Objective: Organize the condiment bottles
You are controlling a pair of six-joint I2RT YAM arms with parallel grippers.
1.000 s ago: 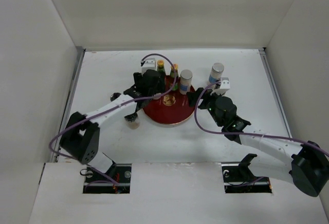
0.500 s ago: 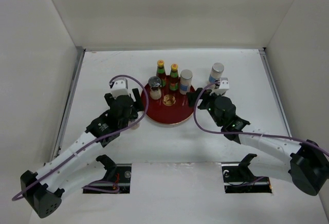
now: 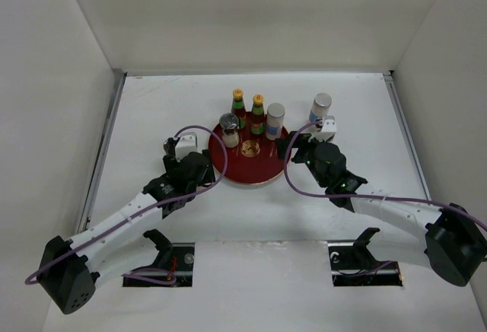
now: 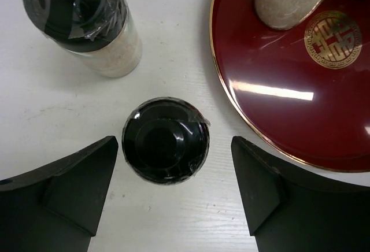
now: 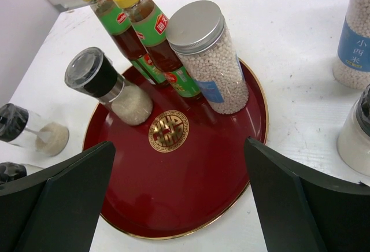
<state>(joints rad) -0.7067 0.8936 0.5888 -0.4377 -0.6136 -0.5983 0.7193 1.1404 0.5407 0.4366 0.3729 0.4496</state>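
Left gripper: fingers spread, gaps flanking dark-lidded jar beside tray rim.
Right gripper: fingers spread wide at tray's edge.

The red tray is viewed from far above its near side by the top external camera, tilted downward. Its left rim is seen straight down, very close, by the left wrist camera; it is faced obliquely, close, from its right by the right wrist camera. Its gold emblem is shared by all three.
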